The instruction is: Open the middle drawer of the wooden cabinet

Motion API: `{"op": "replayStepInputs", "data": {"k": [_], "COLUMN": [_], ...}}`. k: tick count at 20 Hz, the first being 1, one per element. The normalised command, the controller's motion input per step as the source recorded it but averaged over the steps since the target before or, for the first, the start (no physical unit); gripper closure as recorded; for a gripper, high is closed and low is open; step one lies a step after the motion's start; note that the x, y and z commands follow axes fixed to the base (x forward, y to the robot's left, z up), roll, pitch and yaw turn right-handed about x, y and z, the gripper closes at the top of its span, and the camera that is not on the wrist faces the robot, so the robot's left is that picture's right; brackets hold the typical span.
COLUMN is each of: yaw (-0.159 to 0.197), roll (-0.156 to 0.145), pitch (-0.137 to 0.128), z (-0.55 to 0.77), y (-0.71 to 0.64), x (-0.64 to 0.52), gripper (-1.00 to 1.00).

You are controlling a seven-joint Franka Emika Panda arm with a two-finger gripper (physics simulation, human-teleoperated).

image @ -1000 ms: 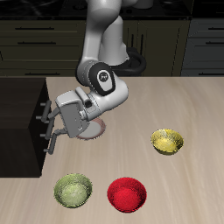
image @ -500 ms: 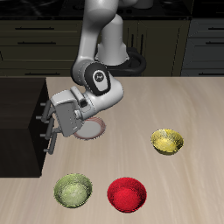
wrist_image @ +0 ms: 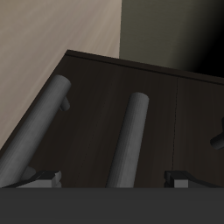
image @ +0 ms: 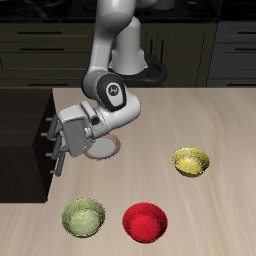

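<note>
While the exterior hides it, the spread hand (wrist_image: 114, 179) straddles the middle drawer's handle (wrist_image: 131, 140).

You have brought the gripper (image: 55, 152) closer to the wooden cabinet (image: 25, 140) over the last second: it started a little way off from the drawer fronts and now sits right at the handles, its fingers (image: 60, 160) level with the middle drawer (image: 46, 155). Most of that travel came in the first half of the second; since then it has only crept a touch nearer. The arm's elbow has swung back and toward the cabinet with it.
</note>
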Motion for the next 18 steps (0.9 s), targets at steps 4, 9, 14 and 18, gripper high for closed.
{"op": "replayStepInputs", "data": {"k": [4, 9, 14, 18], "yaw": [-0.005, -0.017, -0.006, -0.009], "roll": [0.023, 0.008, -0.001, -0.004], "pitch": [0.033, 0.008, 0.003, 0.005], "z": [-0.11, 0.03, -0.01, -0.02], "y": [0.01, 0.07, -0.02, 0.00], "x": [-0.03, -0.08, -0.06, -0.05], "gripper": [1.00, 1.00, 1.00, 1.00]}}
